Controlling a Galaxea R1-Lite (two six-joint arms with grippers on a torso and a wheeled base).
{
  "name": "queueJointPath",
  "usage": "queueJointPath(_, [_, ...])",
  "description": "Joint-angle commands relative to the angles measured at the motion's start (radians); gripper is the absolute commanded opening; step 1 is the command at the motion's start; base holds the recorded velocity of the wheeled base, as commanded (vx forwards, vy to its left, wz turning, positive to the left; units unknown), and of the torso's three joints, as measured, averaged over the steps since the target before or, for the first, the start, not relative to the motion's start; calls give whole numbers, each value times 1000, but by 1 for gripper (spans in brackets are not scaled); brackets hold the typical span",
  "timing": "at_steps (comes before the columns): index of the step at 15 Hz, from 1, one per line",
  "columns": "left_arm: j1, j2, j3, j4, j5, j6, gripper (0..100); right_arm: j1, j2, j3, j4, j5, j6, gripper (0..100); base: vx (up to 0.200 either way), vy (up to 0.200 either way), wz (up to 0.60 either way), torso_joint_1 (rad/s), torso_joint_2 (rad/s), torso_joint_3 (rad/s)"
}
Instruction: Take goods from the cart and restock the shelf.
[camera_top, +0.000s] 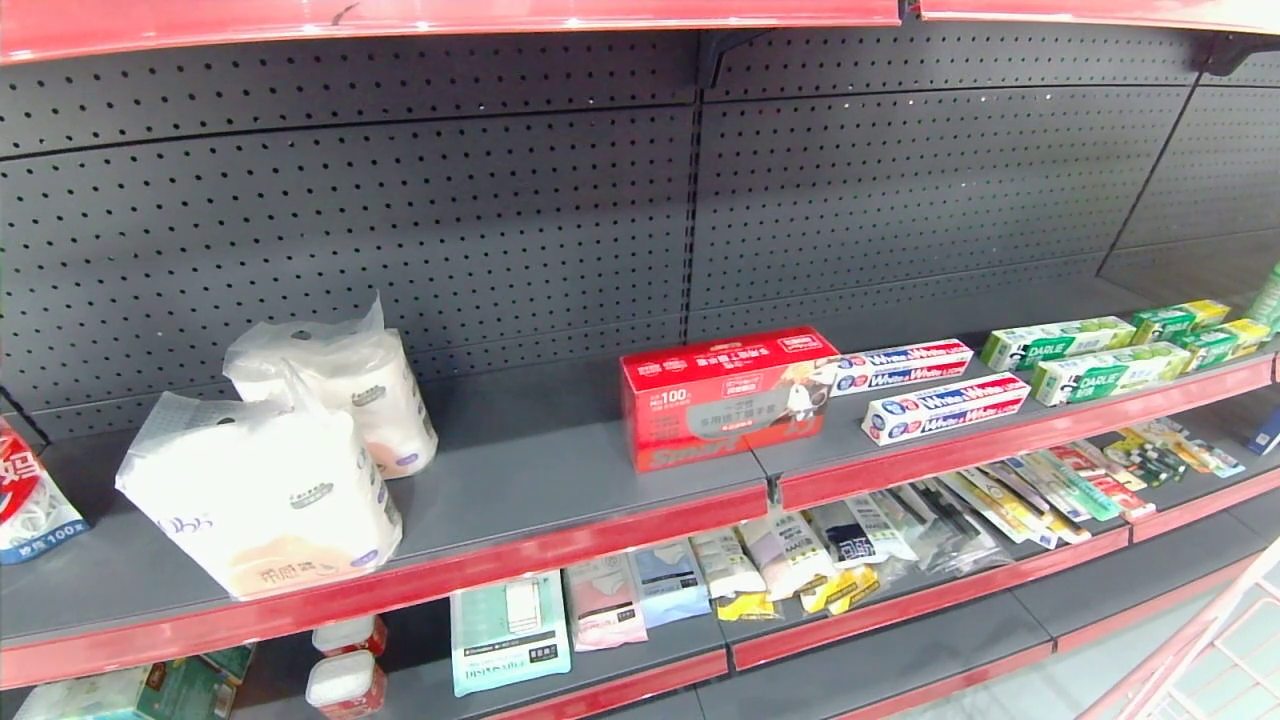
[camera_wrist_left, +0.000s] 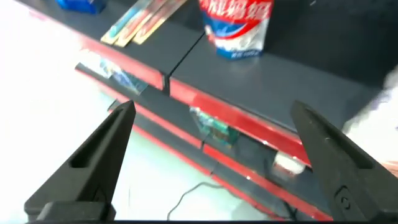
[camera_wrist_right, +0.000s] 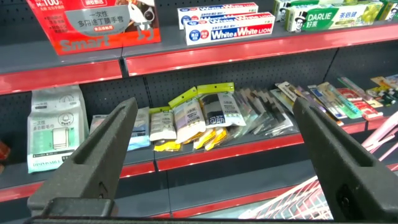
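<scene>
Spread wide and empty, the right hand (camera_wrist_right: 214, 101) hangs low in front of the shelf (camera_wrist_right: 236, 59), its dark fingers (camera_wrist_right: 93, 162) well apart with nothing between them. It faces the tier of sachets (camera_wrist_right: 186, 118) under the red box (camera_wrist_right: 99, 25). The left hand (camera_wrist_left: 212, 106) is equally open and bare. It is held out before the shelf's left end, tilted down toward the floor, near a red-and-blue swab bag (camera_wrist_left: 239, 28).

Farther out, a corner of the cart (camera_top: 1225, 660) sits low on the robot's right; what it carries cannot be made out.

On the main tier, two tissue packs (camera_top: 265, 490) stand to the left. The red box and the toothpaste boxes (camera_top: 945, 405) sit to the right, with bare grey board between and behind them.

Restocking looks only partly done: some goods are placed, much room remains, and no item is in either hand. I judge the next step to be a pick from the cart.
</scene>
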Motion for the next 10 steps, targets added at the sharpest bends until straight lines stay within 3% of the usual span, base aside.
queueJointPath(1, [25, 87, 1, -2, -1, -6, 100, 0, 1, 0, 0, 0, 0, 100, 0, 0, 0, 0, 0, 0])
queueJointPath(4, [69, 207, 1, -44, -3, -3, 100, 0, 1, 0, 0, 0, 1, 100, 0, 0, 0, 0, 0, 0])
queueJointPath(7, [94, 302, 1, -71, -50, -3, 100, 2, 1, 0, 0, 2, 0, 100, 0, 0, 0, 0, 0, 0])
queueJointPath(10, [103, 423, 1, -185, -167, 2, 100, 0, 1, 0, 0, 0, 0, 100, 0, 0, 0, 0, 0, 0])
